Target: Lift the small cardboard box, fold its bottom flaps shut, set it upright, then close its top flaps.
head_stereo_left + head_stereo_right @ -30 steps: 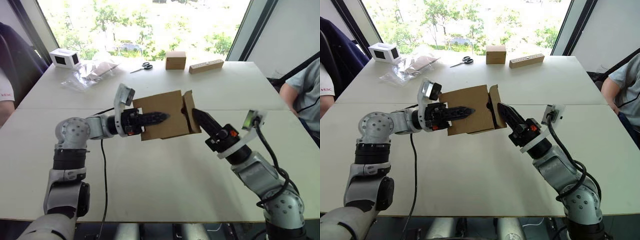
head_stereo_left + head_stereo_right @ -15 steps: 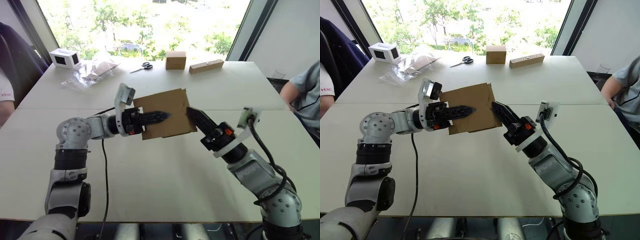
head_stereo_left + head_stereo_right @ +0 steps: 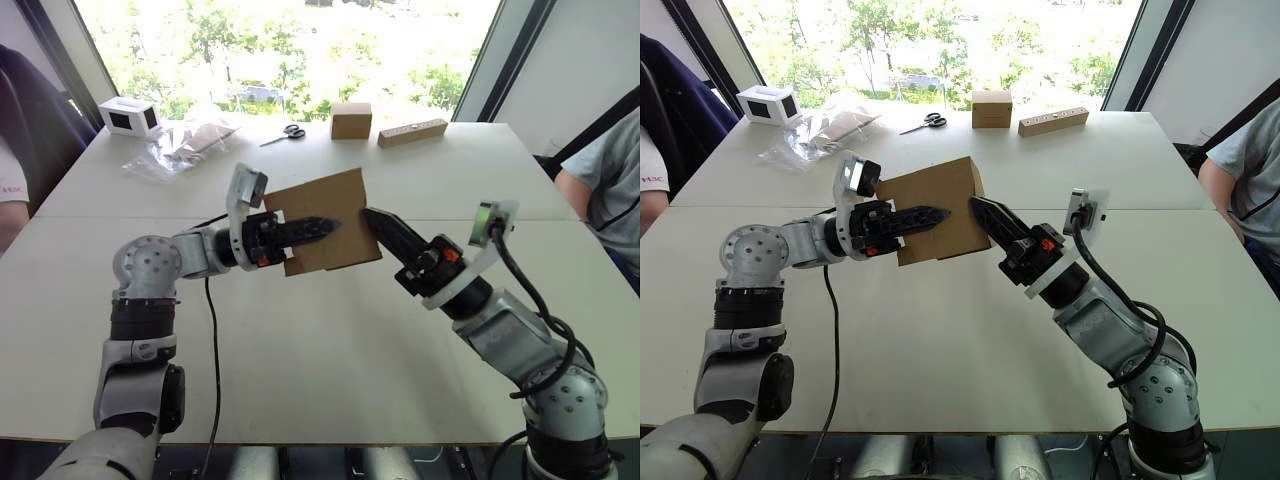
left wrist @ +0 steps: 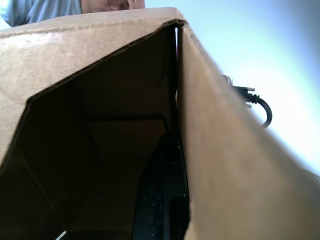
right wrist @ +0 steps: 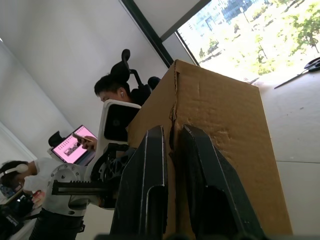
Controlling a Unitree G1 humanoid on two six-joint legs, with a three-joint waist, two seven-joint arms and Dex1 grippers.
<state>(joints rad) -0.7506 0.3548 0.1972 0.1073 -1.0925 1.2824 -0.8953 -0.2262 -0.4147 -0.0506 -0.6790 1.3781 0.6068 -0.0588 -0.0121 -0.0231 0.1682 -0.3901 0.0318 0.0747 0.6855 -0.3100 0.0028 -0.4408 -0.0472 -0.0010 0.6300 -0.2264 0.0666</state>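
Observation:
The small cardboard box [image 3: 335, 205] hangs in the air above the white table [image 3: 320, 360], tilted. My left gripper [image 3: 333, 226] is shut on its near wall. One black finger lies along the outside, and the other finger [image 4: 162, 200] shows inside the box. The bottom flaps [image 5: 225, 125] at the box's right end lie folded flat against it. My right gripper [image 3: 368, 214] is shut, and its two fingers [image 5: 150, 185] press tip-first against that end. The box's other end is open toward my left wrist. I cannot make out the top flaps.
Along the far table edge lie a tidy brown cube box [image 3: 351, 120], scissors [image 3: 292, 131], a long cardboard bar [image 3: 412, 132], a clear plastic bag [image 3: 185, 142] and a white device [image 3: 129, 116]. A person sits at each side, left [image 3: 10, 190] and right [image 3: 600, 170].
The flap that stood open at the box's right end has swung flat. My right gripper moved left and up against it, and the box rose slightly in my left gripper.

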